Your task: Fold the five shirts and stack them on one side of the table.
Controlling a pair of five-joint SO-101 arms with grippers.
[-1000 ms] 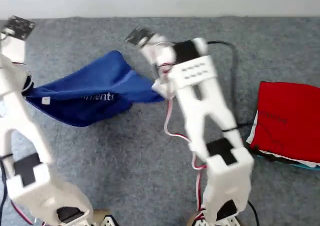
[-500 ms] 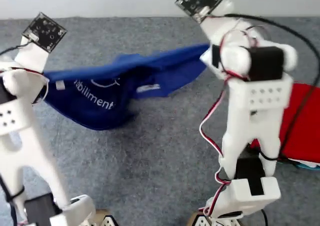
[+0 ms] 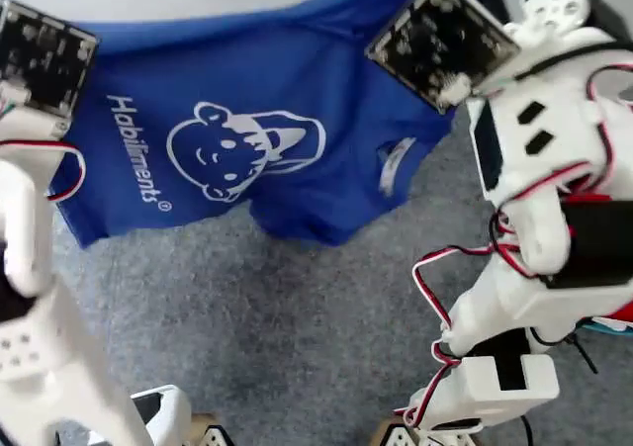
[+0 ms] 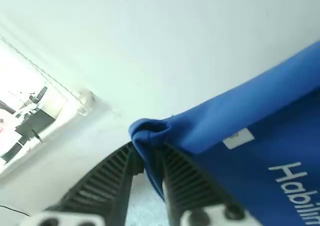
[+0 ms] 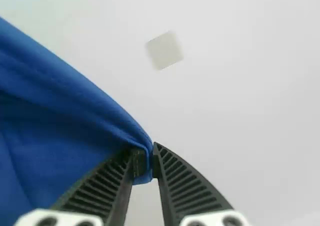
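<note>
A blue shirt (image 3: 247,120) with a white cartoon print hangs spread in the air above the grey table, stretched between both raised arms. My left gripper (image 4: 149,158) is shut on one bunched corner of the blue shirt (image 4: 260,151). My right gripper (image 5: 144,168) is shut on the opposite corner of the blue shirt (image 5: 55,136). In the high view the left arm (image 3: 35,228) stands at the left and the right arm (image 3: 539,179) at the right. The shirt's lower hem hangs loose above the table.
The grey table surface (image 3: 287,337) lies below the shirt. A sliver of red cloth (image 3: 623,312) shows behind the right arm at the table's right edge. Red and white cables (image 3: 440,308) run down the right arm.
Both arms have risen high and apart, lifting the blue shirt off the table. It has gone from a bunched heap to a spread sheet with its print facing the high camera.
</note>
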